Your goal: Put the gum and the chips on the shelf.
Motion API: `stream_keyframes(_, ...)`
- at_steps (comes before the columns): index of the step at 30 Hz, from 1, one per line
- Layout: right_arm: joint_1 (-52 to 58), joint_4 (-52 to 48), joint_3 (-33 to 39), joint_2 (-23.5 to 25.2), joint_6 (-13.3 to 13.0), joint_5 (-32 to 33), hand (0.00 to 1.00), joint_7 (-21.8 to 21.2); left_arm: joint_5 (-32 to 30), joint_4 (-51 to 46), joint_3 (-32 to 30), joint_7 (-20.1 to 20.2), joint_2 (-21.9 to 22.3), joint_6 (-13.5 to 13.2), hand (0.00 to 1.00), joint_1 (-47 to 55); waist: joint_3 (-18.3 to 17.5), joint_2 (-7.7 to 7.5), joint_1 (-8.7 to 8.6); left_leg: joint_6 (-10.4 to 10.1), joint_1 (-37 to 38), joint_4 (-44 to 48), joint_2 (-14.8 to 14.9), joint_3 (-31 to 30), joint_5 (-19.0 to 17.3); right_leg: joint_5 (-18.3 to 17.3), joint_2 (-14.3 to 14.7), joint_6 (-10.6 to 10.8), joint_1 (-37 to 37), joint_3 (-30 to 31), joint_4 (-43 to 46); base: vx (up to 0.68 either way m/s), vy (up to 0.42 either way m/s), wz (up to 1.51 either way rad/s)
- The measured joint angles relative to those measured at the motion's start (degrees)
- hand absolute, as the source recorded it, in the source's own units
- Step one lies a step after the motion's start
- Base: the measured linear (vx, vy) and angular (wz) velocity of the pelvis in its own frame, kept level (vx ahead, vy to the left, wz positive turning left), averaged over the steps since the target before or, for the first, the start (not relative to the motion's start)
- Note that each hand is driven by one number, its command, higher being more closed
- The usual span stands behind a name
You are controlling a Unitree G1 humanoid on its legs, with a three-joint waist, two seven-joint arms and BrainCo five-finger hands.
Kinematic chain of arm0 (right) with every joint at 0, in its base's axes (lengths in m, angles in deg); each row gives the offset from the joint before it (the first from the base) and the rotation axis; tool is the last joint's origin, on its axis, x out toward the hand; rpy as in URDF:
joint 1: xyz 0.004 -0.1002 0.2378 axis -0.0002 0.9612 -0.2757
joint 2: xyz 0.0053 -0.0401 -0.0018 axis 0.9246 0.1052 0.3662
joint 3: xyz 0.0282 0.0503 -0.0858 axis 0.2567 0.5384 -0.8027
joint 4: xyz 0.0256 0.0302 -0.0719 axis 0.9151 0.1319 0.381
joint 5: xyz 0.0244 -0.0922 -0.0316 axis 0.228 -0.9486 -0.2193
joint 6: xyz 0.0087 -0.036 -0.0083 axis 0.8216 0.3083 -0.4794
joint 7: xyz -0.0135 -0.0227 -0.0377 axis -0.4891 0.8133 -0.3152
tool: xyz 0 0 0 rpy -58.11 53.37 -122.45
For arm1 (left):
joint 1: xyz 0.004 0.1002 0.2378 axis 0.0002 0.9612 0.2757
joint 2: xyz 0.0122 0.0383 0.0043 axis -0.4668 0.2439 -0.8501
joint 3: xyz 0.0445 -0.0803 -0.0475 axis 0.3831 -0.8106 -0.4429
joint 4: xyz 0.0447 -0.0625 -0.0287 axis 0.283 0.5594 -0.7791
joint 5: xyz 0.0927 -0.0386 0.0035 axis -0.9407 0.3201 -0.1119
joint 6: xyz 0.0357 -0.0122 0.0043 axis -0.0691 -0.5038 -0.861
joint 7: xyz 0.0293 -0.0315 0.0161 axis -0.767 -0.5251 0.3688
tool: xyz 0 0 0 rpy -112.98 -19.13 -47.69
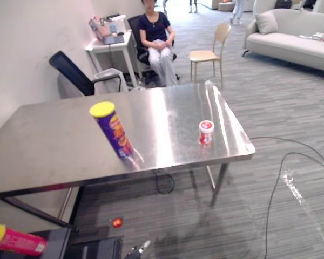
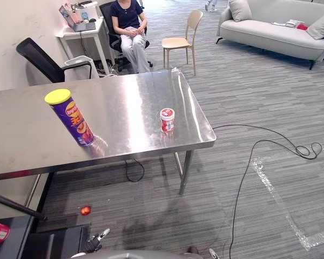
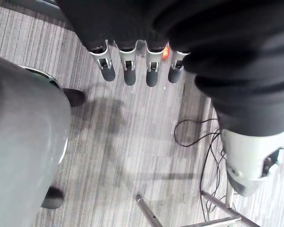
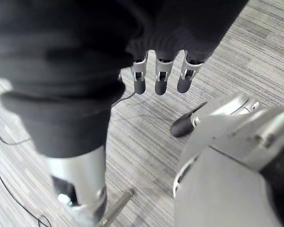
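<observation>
Both hands empty, goods on table.
Left hand and right hand hung over the carpet, fingers straight, holding nothing. Chips can stood on the steel table; gum tub stood well apart, near its right edge. Beyond, a person sat.

The desk is bare steel across the frame's left and centre. Only the chips, left of centre, and the gum, right of centre, stand on it, well apart with open surface between them. A black chair stands near the far edge, upper left. The floor at right is open.
</observation>
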Motion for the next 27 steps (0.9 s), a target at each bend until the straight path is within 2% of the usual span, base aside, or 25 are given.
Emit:
stream_keyframes(3, -0.50, 0.02, 9.50, -1.64, 0.06, 0.06, 0.00, 0.53, -0.31, -0.24, -1.89, 0.04, -0.03, 0.01, 0.00, 0.12, -0.08, -0.39, 0.00, -0.37, 0.03, 0.05, -0.14, 0.13, -0.66, 0.41, -0.12, -0.22, -0.20, 0.46, 0.31, 0.10, 0.019, 0.00)
stream_keyframes(5, -1.98, -0.01, 18.96, -5.04, 0.14, 0.21, 0.00, 1.07, -2.20, -0.64, -4.36, 0.14, -0.32, 0.03, 0.00, 0.74, -0.17, -0.49, -0.06, -0.52, 0.32, 0.34, -0.14, 0.64, -1.10, 1.16, 0.02, -0.31, -0.42, 1.38, 0.59, 0.15, 0.024, -0.12)
stream_keyframes(8, -5.02, 0.07, 27.48, -10.36, 0.08, 0.88, 0.00, 1.44, -2.23, -0.63, -6.97, 0.26, -0.56, 0.09, 0.00, 1.81, -0.50, -0.59, -0.48, -0.35, 0.15, 0.37, -0.15, 1.73, -1.30, 1.34, 0.24, -0.40, -1.52, 2.36, 0.78, 0.20, 0.018, -0.18)
stream_keyframes(10, -6.34, -0.15, 30.15, -13.41, -0.09, 1.26, 0.00, 2.10, -2.23, -0.62, -8.07, 0.31, -0.54, 0.10, 0.00, 2.21, -0.50, -0.85, -0.51, -0.48, 0.27, 0.37, 0.09, 1.84, -1.66, 1.34, 0.49, -0.40, -1.75, 2.62, 1.14, 0.16, 0.005, -0.12)
stream_keyframes(11, -7.22, -2.06, 30.26, -14.75, -0.20, 2.13, 0.00, 2.82, -2.23, -0.66, -8.54, 0.34, -0.50, 0.10, 0.00, 2.34, -0.77, -0.42, -0.44, -0.63, 0.82, 0.38, 0.33, 1.96, -1.97, 1.34, 0.67, -0.41, -1.57, 2.65, 1.36, 0.11, 0.003, -0.10)
stream_keyframes(13, -7.99, -7.22, 28.04, -15.31, -0.35, 2.54, 0.00, 3.80, -2.22, -0.70, -8.86, 0.33, -0.42, 0.10, 0.00, 2.41, -0.54, -0.82, -0.49, -0.50, 1.40, 1.11, 0.44, 2.08, -2.98, 1.34, 0.65, -0.41, -0.98, 2.95, 1.60, 0.10, 0.013, -0.12)
stream_keyframes(15, -7.95, -14.62, 23.14, -15.32, -0.47, 3.02, 0.00, 4.86, -2.20, -1.25, -8.83, 0.34, -0.26, 0.11, 0.00, 2.62, -0.73, -0.51, -0.48, -0.38, 1.39, 2.76, 0.39, 2.50, -4.30, 1.33, 0.38, -0.41, -0.96, 3.29, 1.97, 0.07, 0.027, -0.17)
stream_keyframes(18, -6.43, -31.87, 13.86, -15.03, -0.62, 1.84, 0.00, 7.33, -2.14, -2.89, -8.52, 0.31, 0.26, 0.11, 0.00, 3.29, -0.72, -0.50, -0.49, -0.32, 1.31, 4.16, -0.09, 3.35, -5.23, 1.33, -0.54, -0.41, -1.19, 3.69, 2.39, 0.03, 0.033, -0.17)
stream_keyframes(20, -5.13, -45.25, 7.53, -14.61, -2.22, -2.62, 0.00, 9.08, -2.13, -4.19, -6.97, 0.28, 0.30, 0.09, 0.00, 4.02, -0.94, -0.18, -0.51, -0.12, 1.20, 4.59, -0.27, 3.53, -6.06, 1.33, -0.75, -0.41, -1.68, 4.05, 2.55, 0.00, 0.015, -0.14)
stream_keyframes(23, -5.57, -52.72, 3.96, -12.29, -3.72, -7.97, 0.00, 9.91, -2.14, -5.07, -5.67, 0.37, -0.25, 0.06, 0.00, 4.35, -0.86, -0.68, -0.46, -0.17, 0.73, 4.82, -0.41, 3.42, -6.10, 1.33, -0.88, -0.40, -2.14, 3.97, 2.58, -0.04, -0.018, -0.04)
stream_keyframes(27, -4.17, -60.45, -2.33, -10.15, -3.88, -11.39, 0.00, 9.05, -2.22, -5.18, -4.16, 0.48, -0.58, 0.09, 0.00, 4.39, -0.90, -0.60, -0.44, -0.18, -0.45, 5.02, -0.48, 3.18, -6.11, 1.29, -0.95, -0.35, -3.30, 3.90, 2.50, -0.06, -0.035, -0.02)
